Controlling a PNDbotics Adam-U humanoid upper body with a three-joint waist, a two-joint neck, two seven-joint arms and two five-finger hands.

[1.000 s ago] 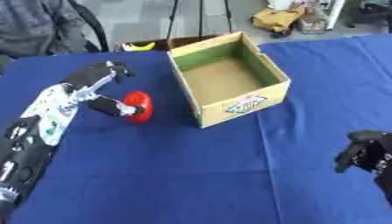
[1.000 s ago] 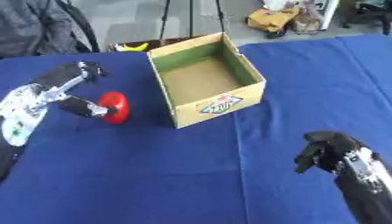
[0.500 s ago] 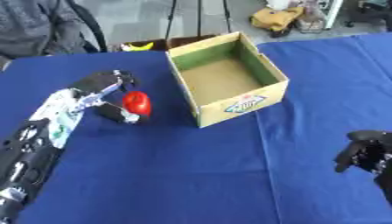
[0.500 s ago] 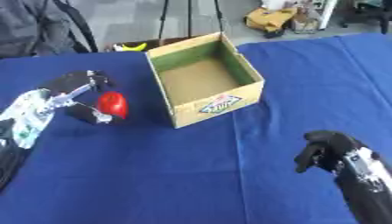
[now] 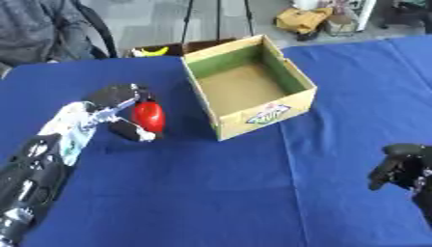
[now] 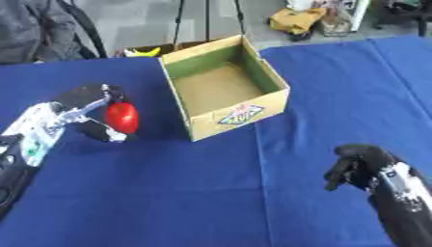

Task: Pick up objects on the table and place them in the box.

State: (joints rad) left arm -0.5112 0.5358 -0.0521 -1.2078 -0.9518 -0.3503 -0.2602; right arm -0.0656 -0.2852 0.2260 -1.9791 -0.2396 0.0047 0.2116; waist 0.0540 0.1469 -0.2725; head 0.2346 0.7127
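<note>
**Left hand on the red object**

We see our left hand curled round a red object on the blue tabletop, just left of the open cardboard box. Our right hand hangs near the lower right corner, fingers open and holding nothing.
</note>
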